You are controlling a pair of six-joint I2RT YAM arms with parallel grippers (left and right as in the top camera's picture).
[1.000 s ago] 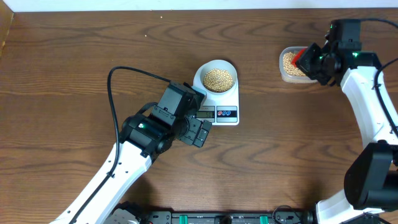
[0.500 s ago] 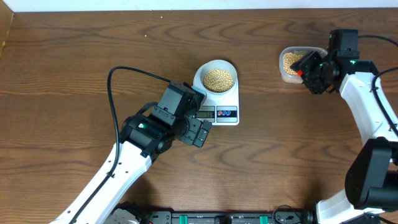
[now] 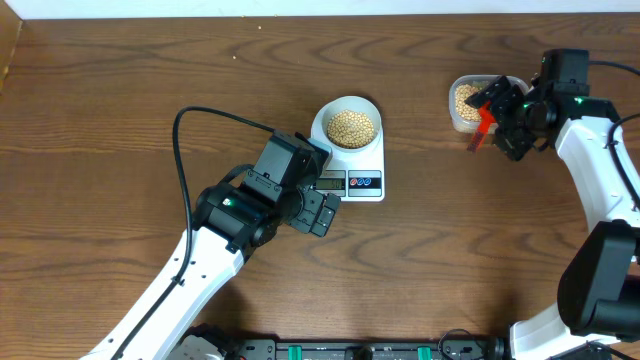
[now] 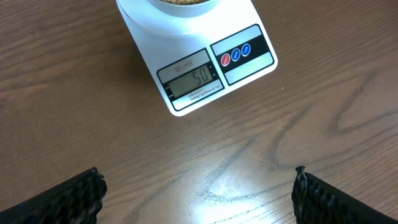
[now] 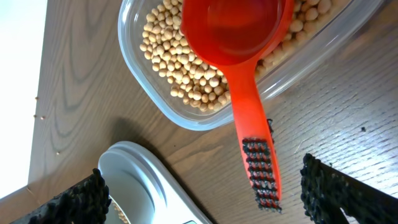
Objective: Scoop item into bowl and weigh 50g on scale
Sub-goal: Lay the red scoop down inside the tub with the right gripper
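Observation:
The white bowl (image 3: pixel 351 125) holds a heap of tan beans (image 3: pixel 351 127) and stands on the white scale (image 3: pixel 364 160). In the left wrist view the scale (image 4: pixel 186 43) has a display (image 4: pixel 189 79) that reads 50, and the bowl's rim (image 4: pixel 180 7) shows at the top edge. My left gripper (image 3: pixel 322 212) (image 4: pixel 199 199) hangs open over bare wood just in front of the scale. My right gripper (image 3: pixel 505 125) (image 5: pixel 205 199) is open by the clear tub. A red scoop (image 5: pixel 239 37) lies free on the tub's beans, with its handle (image 5: pixel 258 162) between the spread fingers.
The clear plastic tub (image 3: pixel 458 118) (image 5: pixel 134 68) of beans sits at the right rear, with the scoop (image 3: pixel 483 125) leaning over its front rim. A black cable (image 3: pixel 185 130) loops over the table left of the scale. The table's far edge meets a white wall.
My right gripper has opened and let go of the red scoop, which now rests in the tub with its handle sticking out. The right arm drew back slightly. The left arm stayed still.

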